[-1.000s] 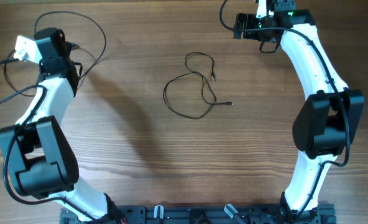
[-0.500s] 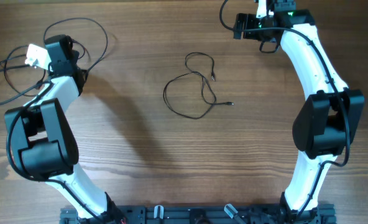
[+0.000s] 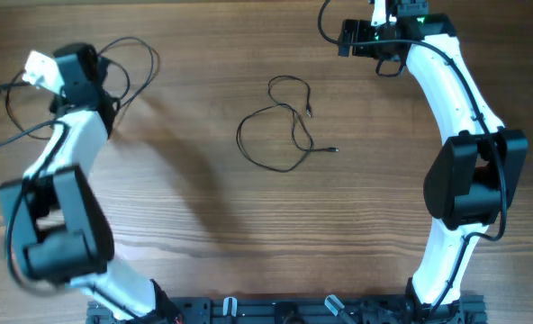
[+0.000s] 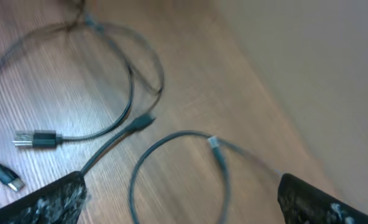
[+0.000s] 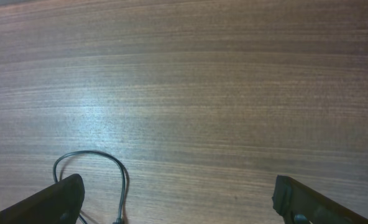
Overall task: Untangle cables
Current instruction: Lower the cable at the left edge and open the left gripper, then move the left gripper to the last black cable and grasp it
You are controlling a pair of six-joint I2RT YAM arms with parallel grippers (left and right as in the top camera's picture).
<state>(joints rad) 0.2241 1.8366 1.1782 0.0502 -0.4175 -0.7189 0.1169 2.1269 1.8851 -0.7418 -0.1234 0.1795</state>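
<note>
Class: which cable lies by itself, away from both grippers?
The looped cable at mid-table, lying alone. The other cables are gathered at the table's left side by the left gripper.

The left arm point(image 3: 73, 144) has swung back toward the left edge of the desk point(image 3: 203, 225) after leaning right half a second ago. Its lower links now look motion-blurred. The loose cables point(image 3: 131, 39) around its wrist have shifted slightly.

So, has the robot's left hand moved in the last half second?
Yes. Seen from overhead, the left hand has slid left and slightly toward the far edge, away from the thin black looped cable at mid-table, which stayed put.
</note>
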